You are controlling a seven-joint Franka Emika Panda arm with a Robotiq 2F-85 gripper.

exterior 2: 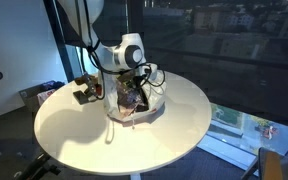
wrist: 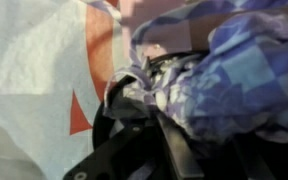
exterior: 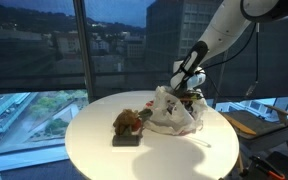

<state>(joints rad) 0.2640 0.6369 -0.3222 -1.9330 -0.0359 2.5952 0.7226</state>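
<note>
bag (exterior: 167,116) walls crowd pincer (exterior: 189,98), toy (exterior: 127,122) nearby

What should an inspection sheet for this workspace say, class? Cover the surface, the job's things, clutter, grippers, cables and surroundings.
Surface: round white table.
Job's things: white plastic bag with red print; blue checked material inside it.
Clutter: brown furry toy on a dark base, beside the bag.
Grippers: gripper reaches into the bag, at the checked material; open or shut not clear.
Cables: thin cable hanging beside the arm.
Surroundings: large windows, city buildings outside.
</note>
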